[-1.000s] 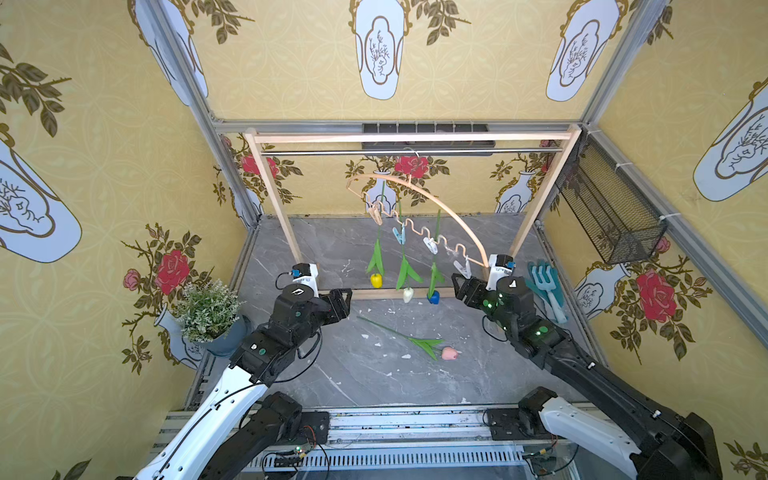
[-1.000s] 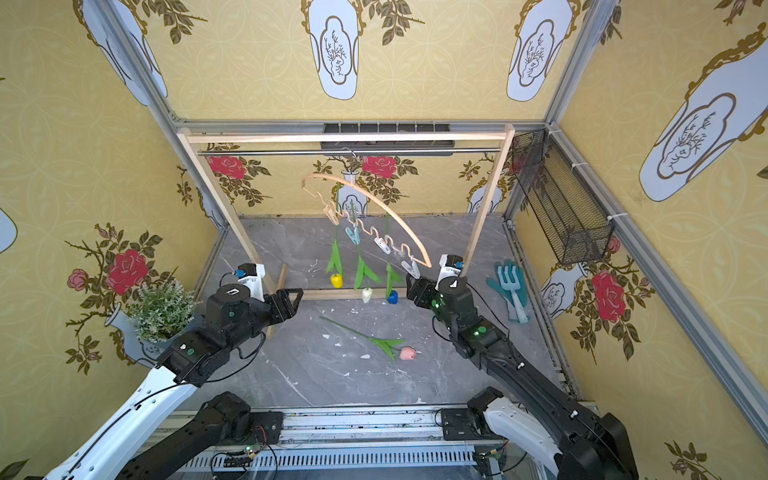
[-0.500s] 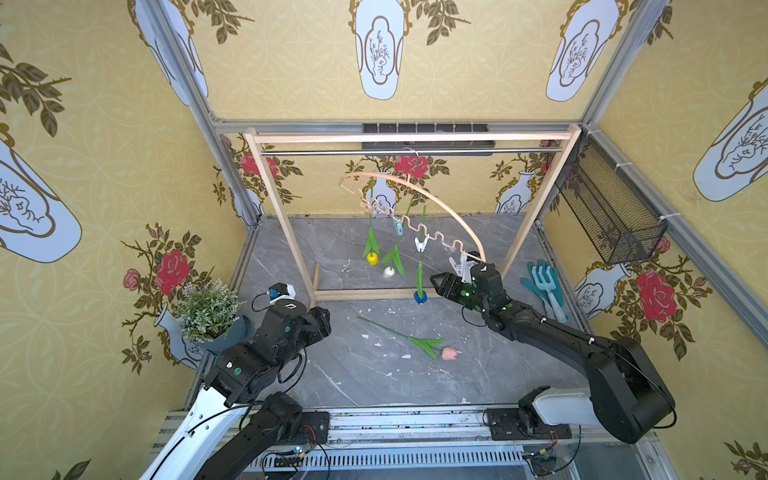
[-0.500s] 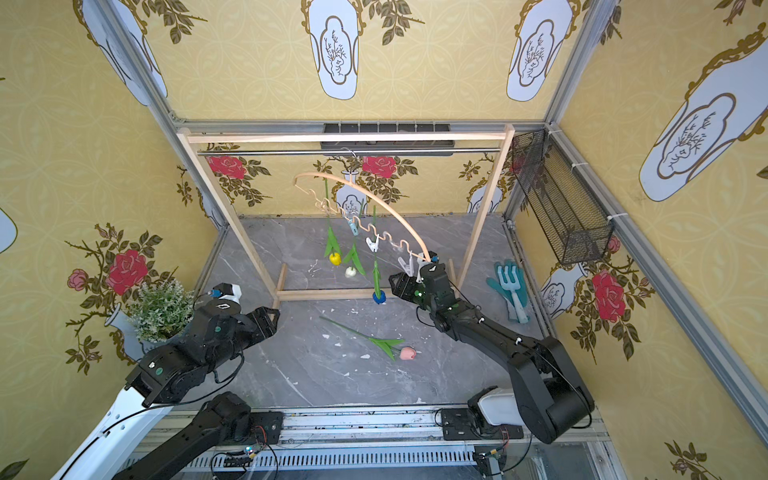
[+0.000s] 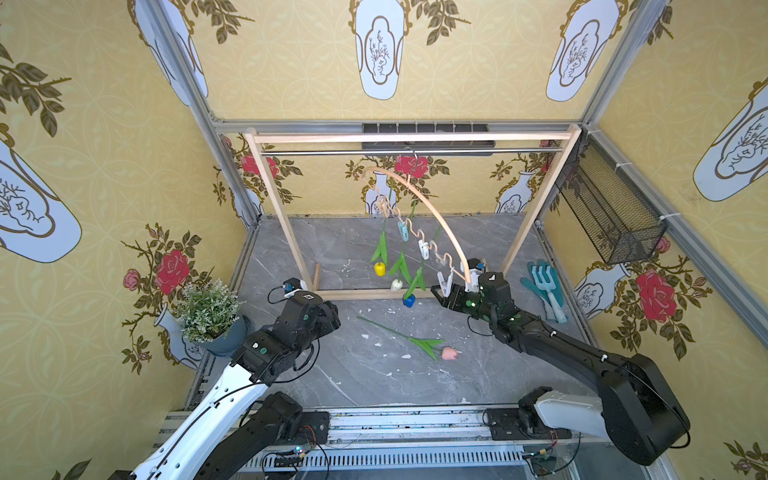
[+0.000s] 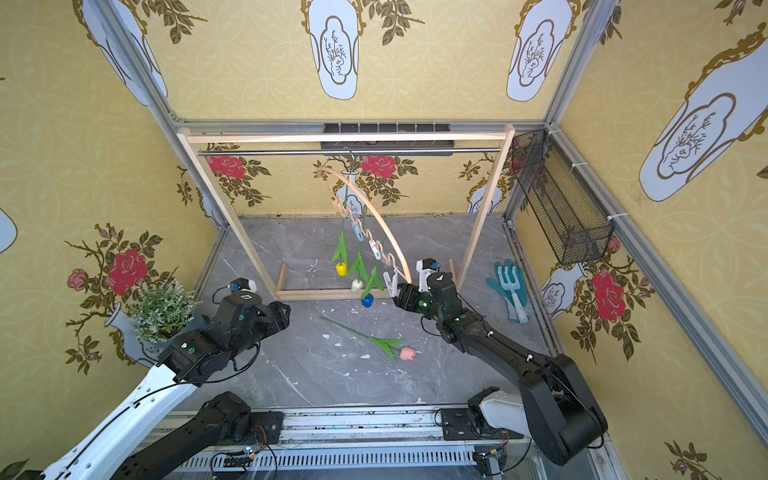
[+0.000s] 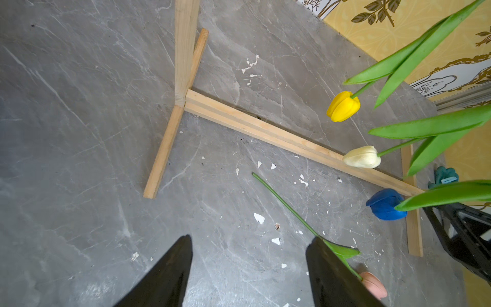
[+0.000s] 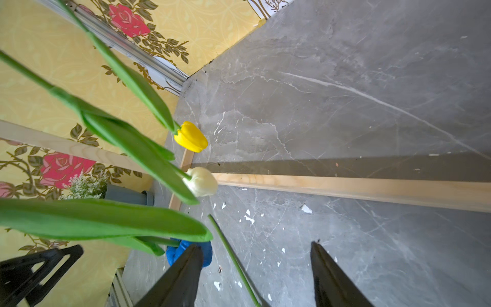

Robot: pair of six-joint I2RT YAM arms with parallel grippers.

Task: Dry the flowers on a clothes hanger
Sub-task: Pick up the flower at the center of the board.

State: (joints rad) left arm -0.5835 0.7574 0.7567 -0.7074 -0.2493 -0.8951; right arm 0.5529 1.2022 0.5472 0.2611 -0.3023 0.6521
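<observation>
We find the clothes hanger (image 5: pixel 436 217) hooked on the rack rail (image 5: pixel 332 153) and tilted, its low end just beside the right fingers (image 8: pixel 180 276). Three flowers hang head-down from its pins: the yellow tulip (image 5: pixel 379 268), the white tulip (image 5: pixel 396 285) and the blue tulip (image 5: pixel 409 300). The pink tulip (image 5: pixel 449 353) lies flat on the tabletop (image 5: pixel 365 382), between the arms. The right fingers stand wide with nothing between them. The left fingers (image 7: pixel 170 273) are likewise wide and empty, above the tabletop near that tulip's stem.
</observation>
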